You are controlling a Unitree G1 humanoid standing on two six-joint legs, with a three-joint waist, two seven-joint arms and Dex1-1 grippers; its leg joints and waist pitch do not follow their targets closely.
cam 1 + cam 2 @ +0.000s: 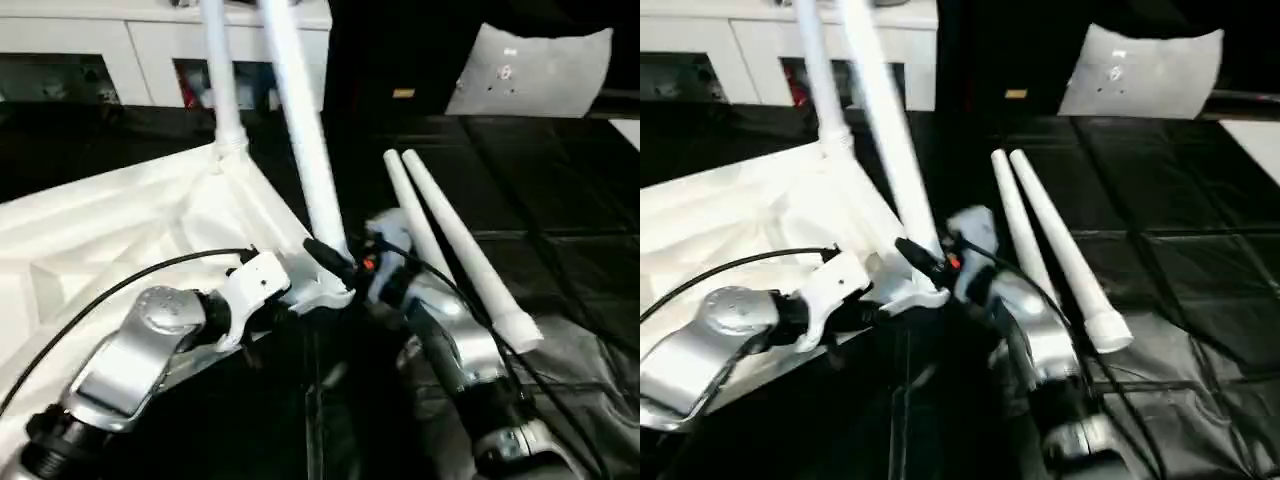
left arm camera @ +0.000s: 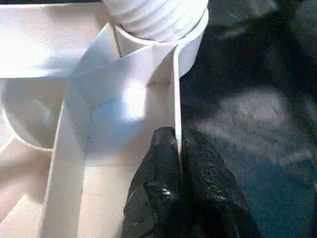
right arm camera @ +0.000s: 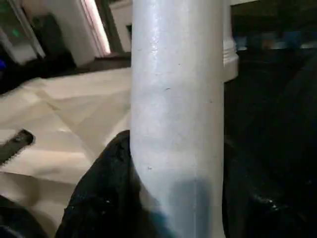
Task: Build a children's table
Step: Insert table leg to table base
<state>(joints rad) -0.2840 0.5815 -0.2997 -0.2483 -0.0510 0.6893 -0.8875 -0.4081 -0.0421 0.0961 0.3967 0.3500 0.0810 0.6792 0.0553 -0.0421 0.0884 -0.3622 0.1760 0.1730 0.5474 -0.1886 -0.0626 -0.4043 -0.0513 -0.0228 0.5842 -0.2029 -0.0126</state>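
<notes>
Table top (image 1: 120, 230): upside down at your left. Left gripper (image 2: 177, 148) pinches its edge wall beside the near corner socket (image 2: 190, 42), steadying it. Right gripper (image 1: 352, 262) clamps the leg (image 1: 300, 120) standing there, likely seating it. Two spare legs (image 1: 455, 245) lie right.

upright legs (image 1: 300, 120) cut off above; left forearm (image 1: 120, 370) hides tabletop (image 1: 90, 240)
</notes>
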